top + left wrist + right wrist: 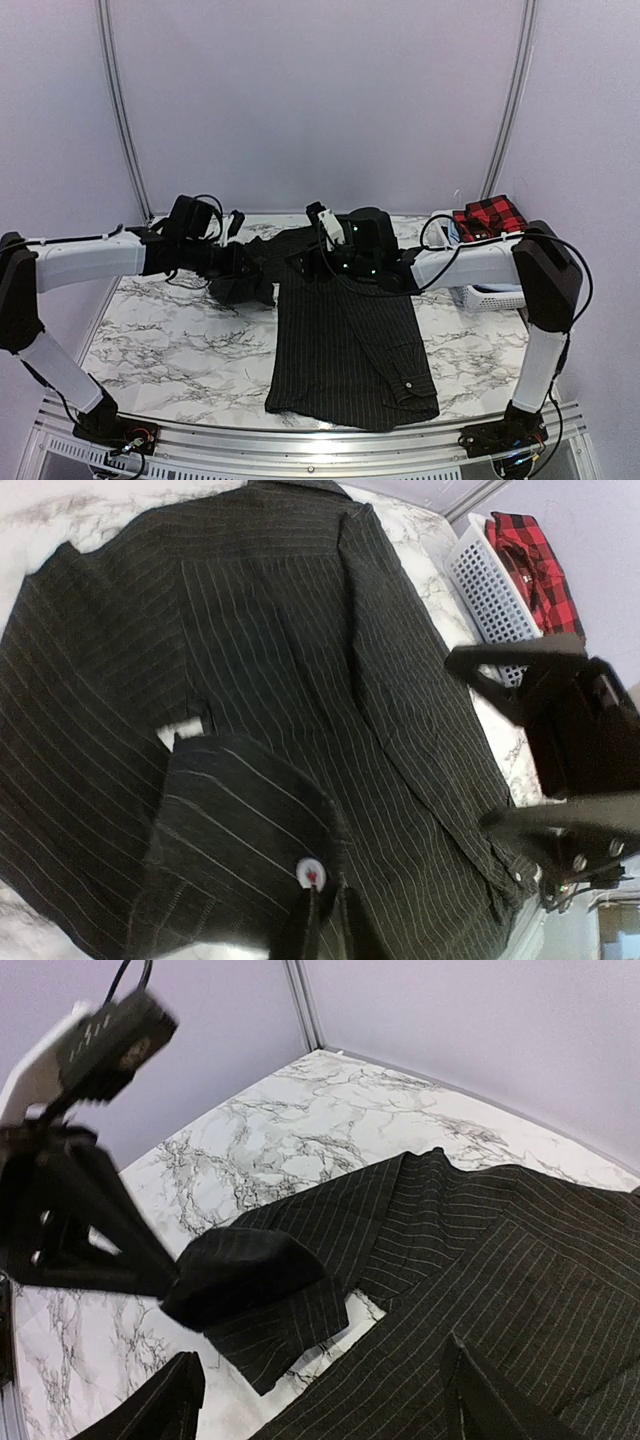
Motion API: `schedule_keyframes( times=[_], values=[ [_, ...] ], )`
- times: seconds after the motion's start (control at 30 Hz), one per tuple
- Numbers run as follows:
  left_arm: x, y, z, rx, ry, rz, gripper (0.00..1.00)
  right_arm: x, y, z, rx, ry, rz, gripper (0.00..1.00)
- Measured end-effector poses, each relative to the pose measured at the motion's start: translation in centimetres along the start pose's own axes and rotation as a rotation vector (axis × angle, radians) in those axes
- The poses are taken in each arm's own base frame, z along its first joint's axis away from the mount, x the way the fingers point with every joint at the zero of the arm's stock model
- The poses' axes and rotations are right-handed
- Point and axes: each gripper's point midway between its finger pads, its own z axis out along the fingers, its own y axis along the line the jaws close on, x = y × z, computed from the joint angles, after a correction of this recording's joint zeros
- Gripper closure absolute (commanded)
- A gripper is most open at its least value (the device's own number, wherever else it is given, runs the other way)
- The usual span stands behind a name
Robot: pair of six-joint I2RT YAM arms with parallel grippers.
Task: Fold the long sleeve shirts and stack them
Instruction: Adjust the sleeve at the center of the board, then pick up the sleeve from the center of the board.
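The left gripper (322,912) is pinching shut on the cuffed sleeve end of the black pinstriped shirt (345,350), which is lying lengthwise on the marble table (160,340) with its collar toward the far wall. The right gripper (320,1360) is hovering over the shirt's upper part, jaws wide apart and gripping nothing. The red-and-black checked shirt (488,216) is sitting in the white basket (492,296) at the far right.

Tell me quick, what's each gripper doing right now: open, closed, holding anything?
Left gripper: closed, pinching the black pinstriped shirt by a sleeve.
Right gripper: open, holding nothing, over the same shirt.
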Motion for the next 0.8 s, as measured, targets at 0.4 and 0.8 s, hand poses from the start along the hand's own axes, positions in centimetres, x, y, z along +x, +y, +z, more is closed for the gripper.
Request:
schedule_keyframes(
  times=[0.4,0.8],
  values=[
    [16.9,1.5,-2.3,-0.070,0.212,0.034,0.39,2.3,-0.7,-2.3,0.071,0.094,0.036,0.25],
    [3.4,7.0,-1.3,-0.299,-0.057,-0.117,0.43,4.5,-1.6,-3.1,0.128,0.167,0.060,0.25]
  ],
)
